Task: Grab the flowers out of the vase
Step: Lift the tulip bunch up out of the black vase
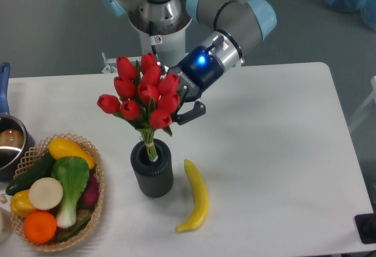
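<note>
The tulip bunch is gripped at its right side by the gripper, whose fingers are closed on it just below the red buds; the contact itself is partly hidden by the flowers, so the exact hold is judged rather than seen. The bunch is raised above the ribbed dark vase, yet the stem tips appear to sit just inside the mouth. The stems run nearly upright, tilted slightly left at the top, in line with the vase below. A lift along that axis is judged necessary for clearance. A banana lies just right of the vase; a vegetable basket stands at its left.
</note>
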You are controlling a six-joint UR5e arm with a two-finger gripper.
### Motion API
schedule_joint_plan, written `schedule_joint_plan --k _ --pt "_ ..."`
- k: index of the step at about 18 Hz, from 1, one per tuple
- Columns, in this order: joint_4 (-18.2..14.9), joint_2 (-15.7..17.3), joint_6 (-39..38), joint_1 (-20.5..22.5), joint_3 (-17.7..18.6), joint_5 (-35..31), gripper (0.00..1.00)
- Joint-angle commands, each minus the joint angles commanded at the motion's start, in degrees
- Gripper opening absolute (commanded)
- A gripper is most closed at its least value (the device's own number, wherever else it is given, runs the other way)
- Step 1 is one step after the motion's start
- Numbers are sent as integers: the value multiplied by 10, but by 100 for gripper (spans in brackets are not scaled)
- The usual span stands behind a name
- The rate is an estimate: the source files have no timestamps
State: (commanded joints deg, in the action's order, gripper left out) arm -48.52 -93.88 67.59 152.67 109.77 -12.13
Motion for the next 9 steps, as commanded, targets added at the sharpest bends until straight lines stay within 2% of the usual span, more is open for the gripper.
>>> schedule_joint_plan --k 9 --pt "0 16 -12 3 -15 8 53"
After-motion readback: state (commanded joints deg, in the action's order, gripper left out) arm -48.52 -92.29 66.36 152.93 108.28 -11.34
